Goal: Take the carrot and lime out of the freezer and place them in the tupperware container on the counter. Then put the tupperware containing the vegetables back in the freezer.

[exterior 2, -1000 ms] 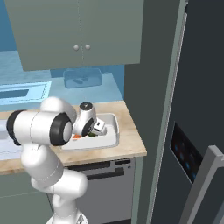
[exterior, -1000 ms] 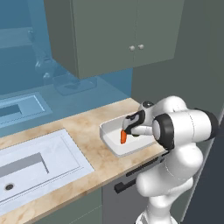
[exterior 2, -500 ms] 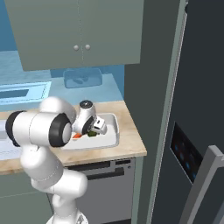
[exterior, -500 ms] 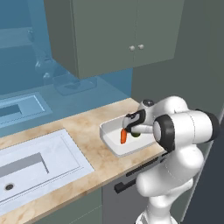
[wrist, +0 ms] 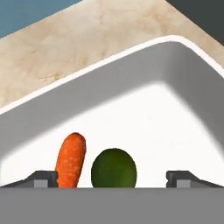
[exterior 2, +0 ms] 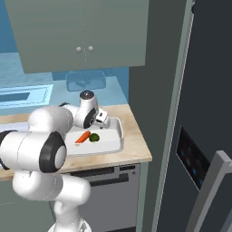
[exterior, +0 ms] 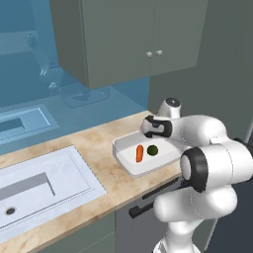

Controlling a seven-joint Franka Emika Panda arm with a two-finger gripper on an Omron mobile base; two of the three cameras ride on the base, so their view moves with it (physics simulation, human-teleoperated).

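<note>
The carrot (wrist: 70, 160) and the lime (wrist: 113, 168) lie side by side on the floor of the tupperware container (wrist: 183, 78), just beside each other, the carrot toward the sink side; the base views show the same pair in the tray, carrot (exterior: 140, 153) and lime (exterior: 152, 149), and again carrot (exterior 2: 82, 137) beside lime (exterior 2: 94, 137). The gripper (wrist: 111, 178) hangs just over them with its jaws spread wide and nothing between them. From here the likely trouble is the lift of the tray: the lime is round and free to roll, so a tilted or jerky pickup could send it against the rim or over it, and a pinch on one thin wall may let the tray swing down. The tray sits near the front edge of the counter (exterior: 94, 143), so a nudge outward could tip it off. Open worktop lies toward the sink (exterior: 39, 185); the wall cupboards (exterior 2: 81, 31) hang above, and the freezer (exterior 2: 158, 113) stands just beside the counter's end, which narrows the swing on that side.
</note>
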